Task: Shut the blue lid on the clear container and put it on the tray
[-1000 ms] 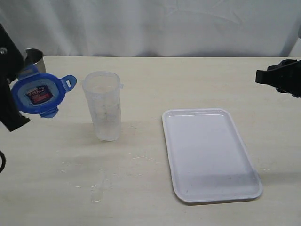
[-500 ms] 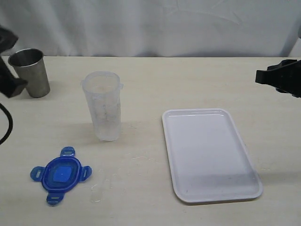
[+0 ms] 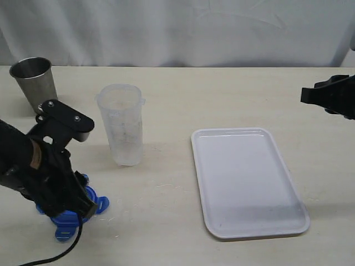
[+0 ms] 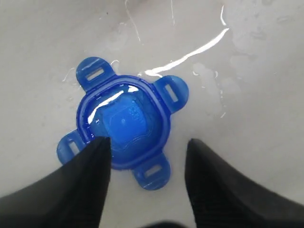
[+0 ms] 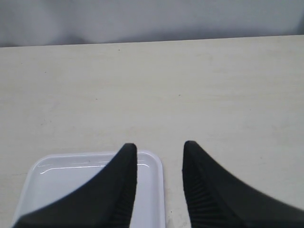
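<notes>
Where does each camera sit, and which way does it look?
Exterior view: off the arms, faces across the table to the curtain; shows the left arm and right gripper.
Left wrist view: on the left arm, looks down at the blue lid; the open left gripper shows.
Right wrist view: on the right arm, looks over a corner of the tray; its open gripper shows.
Shared: exterior and left wrist see the lid; exterior and right wrist, the tray.

Light was bright and even, shadows soft. Glare streaked the worktop (image 4: 256, 118) and the blue lid (image 4: 124, 124); the near fingers (image 4: 71, 190) looked blurred.
</notes>
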Robot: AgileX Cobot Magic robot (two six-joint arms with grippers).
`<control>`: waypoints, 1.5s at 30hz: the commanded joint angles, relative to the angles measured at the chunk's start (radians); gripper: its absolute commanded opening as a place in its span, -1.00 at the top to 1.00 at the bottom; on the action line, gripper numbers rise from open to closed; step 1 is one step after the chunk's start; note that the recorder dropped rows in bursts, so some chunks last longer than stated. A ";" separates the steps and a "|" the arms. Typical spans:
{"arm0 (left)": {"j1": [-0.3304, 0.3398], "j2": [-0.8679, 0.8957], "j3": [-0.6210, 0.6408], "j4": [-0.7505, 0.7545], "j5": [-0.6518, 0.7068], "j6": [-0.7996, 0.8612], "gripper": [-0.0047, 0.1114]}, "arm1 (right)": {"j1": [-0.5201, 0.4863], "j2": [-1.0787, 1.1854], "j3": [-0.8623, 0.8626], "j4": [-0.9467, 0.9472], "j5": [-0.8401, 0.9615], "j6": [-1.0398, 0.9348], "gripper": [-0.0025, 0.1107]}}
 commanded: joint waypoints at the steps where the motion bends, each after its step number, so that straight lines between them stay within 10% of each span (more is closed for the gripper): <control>1: 0.061 0.053 0.005 0.058 0.007 -0.124 0.11 | -0.008 0.000 0.005 -0.004 -0.020 -0.007 0.39; 7: 0.318 0.055 0.007 -0.033 0.038 -0.094 0.11 | -0.008 0.000 0.005 -0.004 -0.025 -0.007 0.39; 13: 0.520 0.108 0.028 -0.514 0.015 0.377 0.11 | -0.008 0.000 0.005 -0.004 -0.027 -0.007 0.39; 45: 0.575 0.378 0.045 -0.807 -0.111 0.673 0.19 | -0.008 0.000 0.005 -0.004 -0.027 -0.007 0.39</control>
